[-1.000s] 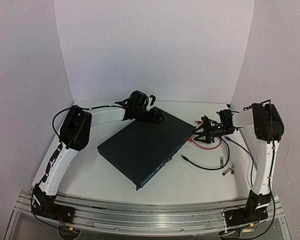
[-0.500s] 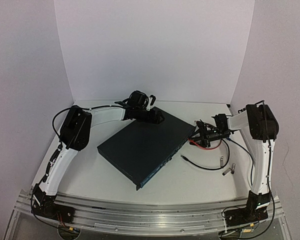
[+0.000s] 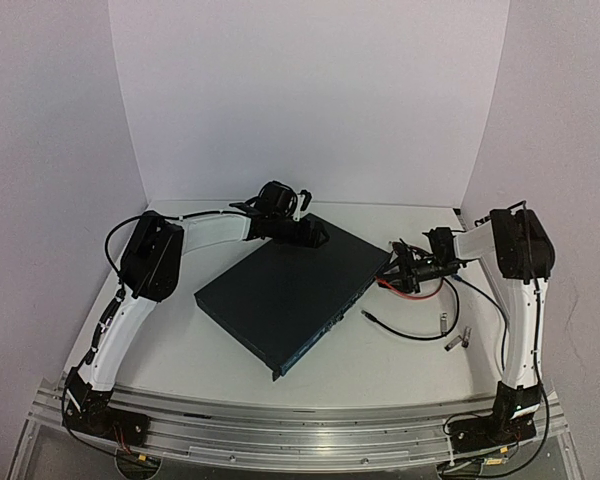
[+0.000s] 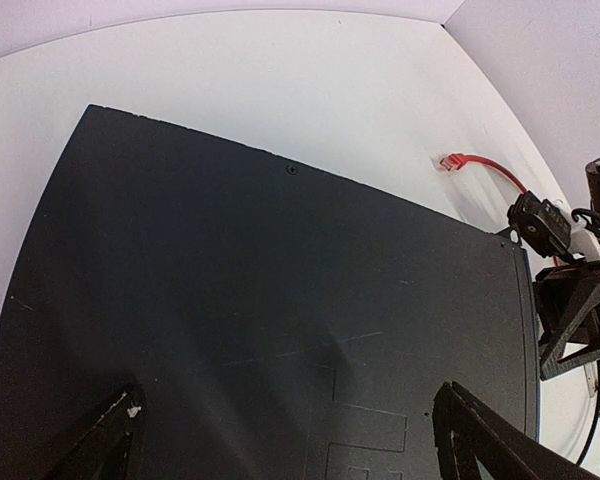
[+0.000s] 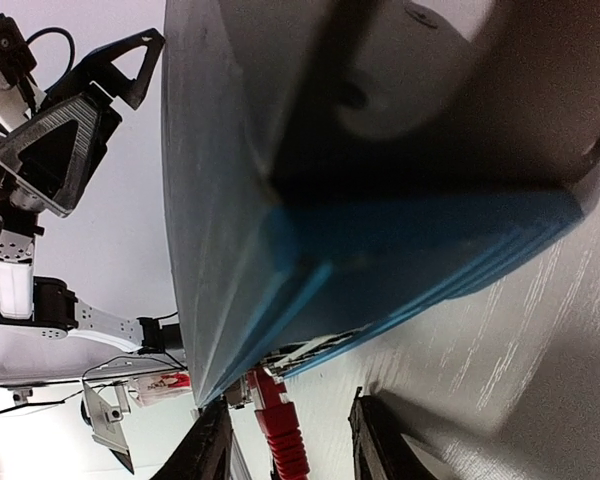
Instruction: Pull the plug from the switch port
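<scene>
The switch (image 3: 280,295) is a flat dark box lying at an angle mid-table. A red plug (image 5: 278,425) sits in a port on its blue-edged face (image 5: 400,250), near the right corner. My right gripper (image 3: 396,268) is at that corner, its jaws on either side of the red plug (image 3: 385,279). The jaws are open, with a gap still showing by the right finger (image 5: 380,440). My left gripper (image 3: 315,237) is over the switch's far corner. It is wide open, with only the dark lid (image 4: 260,300) between its fingers.
A red cable (image 3: 405,288) loops behind the right gripper, and its loose end (image 4: 448,161) lies on the table past the switch. A black cable (image 3: 400,330) and small metal connectors (image 3: 456,337) lie to the right. White walls close in the back and sides.
My right gripper has moved left up to the switch's right corner, and its jaws have narrowed around the red plug. The left arm and the switch have not moved.
</scene>
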`<state>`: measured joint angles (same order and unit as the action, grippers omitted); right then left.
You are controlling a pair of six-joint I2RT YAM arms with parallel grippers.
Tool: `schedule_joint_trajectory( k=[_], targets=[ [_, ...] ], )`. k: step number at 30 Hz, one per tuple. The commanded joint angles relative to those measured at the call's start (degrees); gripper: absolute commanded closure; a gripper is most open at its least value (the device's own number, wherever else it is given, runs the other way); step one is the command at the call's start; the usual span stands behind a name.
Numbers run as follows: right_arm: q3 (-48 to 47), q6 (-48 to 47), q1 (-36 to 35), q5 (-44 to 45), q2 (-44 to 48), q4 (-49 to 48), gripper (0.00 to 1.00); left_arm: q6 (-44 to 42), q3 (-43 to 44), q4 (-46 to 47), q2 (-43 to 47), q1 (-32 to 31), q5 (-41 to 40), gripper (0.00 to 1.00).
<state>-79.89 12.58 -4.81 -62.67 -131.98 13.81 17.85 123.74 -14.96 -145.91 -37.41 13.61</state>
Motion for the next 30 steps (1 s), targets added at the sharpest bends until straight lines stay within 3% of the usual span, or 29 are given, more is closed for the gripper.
schedule_joint_trajectory(
  k=[1, 21, 24, 30],
  targets=[
    [-1.44, 0.98, -0.40, 1.90, -1.20, -0.01, 0.62, 1.42, -2.43, -12.11, -6.23, 1.29, -0.69, 0.00],
    [-1.52, 3.14, -0.85, 3.78, -1.92, -0.84, 0.68, 1.40, -2.45, -12.08, -6.35, 1.28, -0.35, 0.00],
    [-1.86, 4.17, -1.07, 3.79, -1.89, -1.05, 0.76, 1.44, -2.55, -12.02, -6.37, 1.28, -0.42, 0.00],
    [-1.30, 4.72, -1.34, 1.89, -1.07, -1.83, 1.00, 1.75, -2.69, -11.67, -6.35, 1.28, -0.28, 0.01]
  ],
)
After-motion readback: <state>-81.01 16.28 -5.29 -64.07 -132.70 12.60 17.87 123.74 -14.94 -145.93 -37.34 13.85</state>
